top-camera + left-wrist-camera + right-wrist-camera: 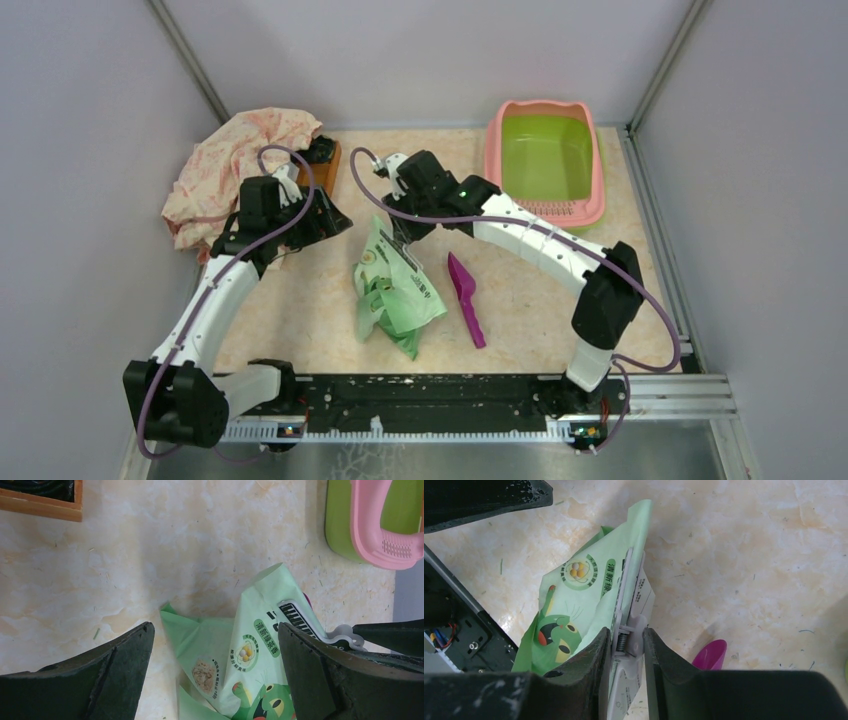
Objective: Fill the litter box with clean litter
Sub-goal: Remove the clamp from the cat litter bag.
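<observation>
- Two arms work over one light green printed bag (395, 290) standing on the bench (520, 290). The right fingers (589, 675) are pressed together on the handles of a pale spring clip (628, 587) that seals the bag's folded top.
- Left fingers (115, 675) hang spread wide and hold nothing. The bag's upper corner lies below the gap between them, and the clip lies just off one tip.
- Well beyond the right fingers, toward the far corner, the litter box (560, 209) sits upright. Its lime-green basin shows no granules.
- None of the clean litter is in view. It is presumably inside the clipped bag, so filling has yet to begin.
- A purple scoop (465, 298) lies flat just beside the bag, on the side toward the box, and neither pair of fingers touches it.
- A pink cloth (240, 170) and a wooden tray (325, 160) sit behind the left fingers, apart from the work.
- The bag looks soft, crumpled and partly slack. It will probably sag and shift its load when raised, and its printed film may slide in a light pinch.
- The best hold appears to be the folded top edge, right beside the clip, with the left fingers steadying the bag while the stiff, springy clip is squeezed at its handles.
- Loose granules are likely to run out quickly and scatter, so the bag's mouth should be over the basin before it is tipped.
</observation>
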Robot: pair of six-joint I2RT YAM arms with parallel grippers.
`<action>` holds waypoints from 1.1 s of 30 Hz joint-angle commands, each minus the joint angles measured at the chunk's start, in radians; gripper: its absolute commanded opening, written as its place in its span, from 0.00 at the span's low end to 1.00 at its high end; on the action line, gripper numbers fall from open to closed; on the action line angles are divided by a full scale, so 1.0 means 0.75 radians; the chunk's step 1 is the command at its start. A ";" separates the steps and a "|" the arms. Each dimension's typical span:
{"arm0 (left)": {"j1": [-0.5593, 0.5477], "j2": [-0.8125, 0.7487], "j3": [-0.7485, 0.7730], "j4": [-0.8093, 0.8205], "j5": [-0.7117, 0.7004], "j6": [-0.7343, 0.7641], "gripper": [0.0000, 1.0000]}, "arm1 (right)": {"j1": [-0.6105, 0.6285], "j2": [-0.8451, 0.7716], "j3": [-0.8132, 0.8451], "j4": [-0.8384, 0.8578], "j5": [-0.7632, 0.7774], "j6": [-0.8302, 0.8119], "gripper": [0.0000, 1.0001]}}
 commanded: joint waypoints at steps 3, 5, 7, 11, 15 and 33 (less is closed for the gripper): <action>-0.010 -0.008 0.013 0.009 0.008 0.018 0.99 | 0.027 -0.014 0.096 -0.036 0.033 -0.001 0.00; -0.010 -0.010 0.016 0.005 0.004 0.021 0.99 | 0.028 -0.026 0.106 -0.034 0.036 0.007 0.00; -0.010 -0.011 0.019 0.001 0.001 0.024 0.99 | 0.028 -0.043 0.122 -0.031 0.037 0.016 0.00; -0.010 -0.014 0.027 -0.009 -0.002 0.029 0.99 | 0.028 -0.072 0.181 -0.044 0.033 0.031 0.00; -0.011 -0.016 0.028 -0.013 0.003 0.034 0.99 | 0.028 -0.090 0.235 -0.062 0.036 0.039 0.00; -0.012 -0.045 -0.004 -0.006 0.014 0.044 0.99 | 0.027 -0.123 0.381 -0.158 0.102 0.036 0.00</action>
